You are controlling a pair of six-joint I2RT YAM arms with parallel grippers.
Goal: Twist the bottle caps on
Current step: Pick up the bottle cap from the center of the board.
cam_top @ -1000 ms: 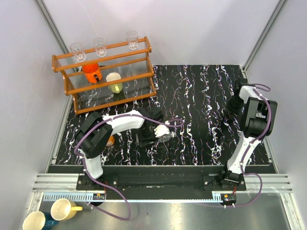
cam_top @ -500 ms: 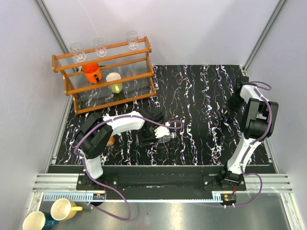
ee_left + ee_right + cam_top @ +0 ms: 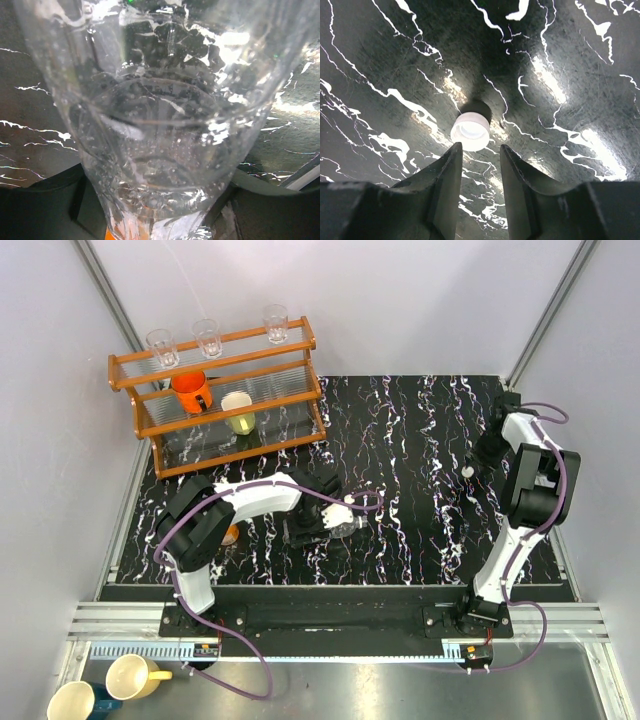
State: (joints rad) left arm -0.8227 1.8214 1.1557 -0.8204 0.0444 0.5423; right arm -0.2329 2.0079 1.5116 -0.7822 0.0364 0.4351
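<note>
The clear water bottle [image 3: 347,526] lies on the black marbled table, at my left gripper [image 3: 326,518]. In the left wrist view the bottle [image 3: 160,115] fills the frame between dark fingers [image 3: 42,210], which are opening around it. The squat orange bottle [image 3: 231,534] stands by the left arm, mostly hidden by it. A small white cap [image 3: 467,471] sits on the table at the right. In the right wrist view the cap [image 3: 470,132] lies just beyond my open, empty right gripper [image 3: 479,150]. The orange cap is out of view.
A wooden rack [image 3: 225,425] at the back left holds clear glasses [image 3: 208,337], an orange mug [image 3: 190,392] and a pale cup [image 3: 239,412]. White walls close in on the left and right. Two mugs [image 3: 135,676] sit below the table's near edge.
My right gripper has drawn back a little toward the far right, and the white cap now shows on the table beside it. The left arm and bottle have not moved.
</note>
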